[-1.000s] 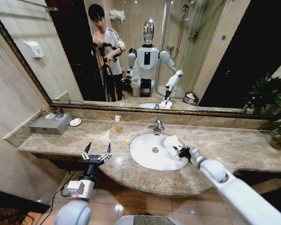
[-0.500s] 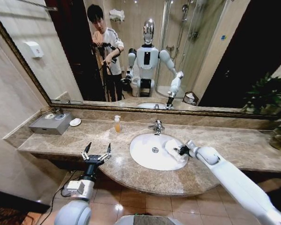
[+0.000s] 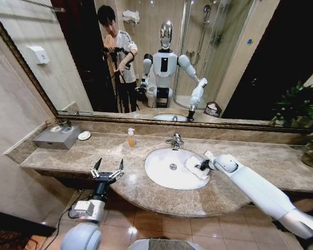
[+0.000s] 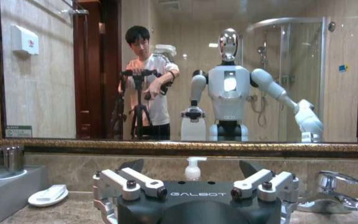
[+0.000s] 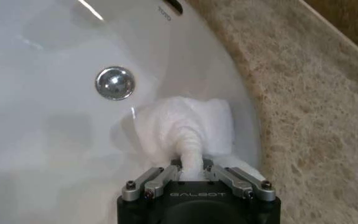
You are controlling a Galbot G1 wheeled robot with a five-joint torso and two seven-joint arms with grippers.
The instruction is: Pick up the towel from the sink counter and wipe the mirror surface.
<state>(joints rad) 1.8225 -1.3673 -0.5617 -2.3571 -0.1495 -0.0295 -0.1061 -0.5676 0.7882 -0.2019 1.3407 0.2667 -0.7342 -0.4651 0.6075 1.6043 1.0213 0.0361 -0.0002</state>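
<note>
The white towel (image 3: pixel 193 167) hangs bunched inside the right side of the white basin (image 3: pixel 164 174), close to the drain (image 5: pixel 114 83). My right gripper (image 3: pixel 203 166) is shut on one twisted corner of it, and in the right wrist view the towel (image 5: pixel 188 126) runs up between the fingers of that gripper (image 5: pixel 191 171). My left gripper (image 3: pixel 108 167) stands open over the front edge of the sink counter (image 3: pixel 88 153), holding nothing; the left wrist view shows this gripper (image 4: pixel 191 166) facing the mirror (image 4: pixel 61 70). The mirror (image 3: pixel 240 57) spans the wall behind the counter.
A chrome tap (image 3: pixel 175 140) stands behind the basin, and a soap bottle (image 3: pixel 131 137) to its left. A grey box (image 3: pixel 56 137) and a white dish (image 3: pixel 84 135) sit at the counter's far left. A plant (image 3: pixel 309 122) is at the far right.
My right arm has moved its gripper down while holding on; the towel has slid a little lower in the basin's right side. The left arm has not moved.
</note>
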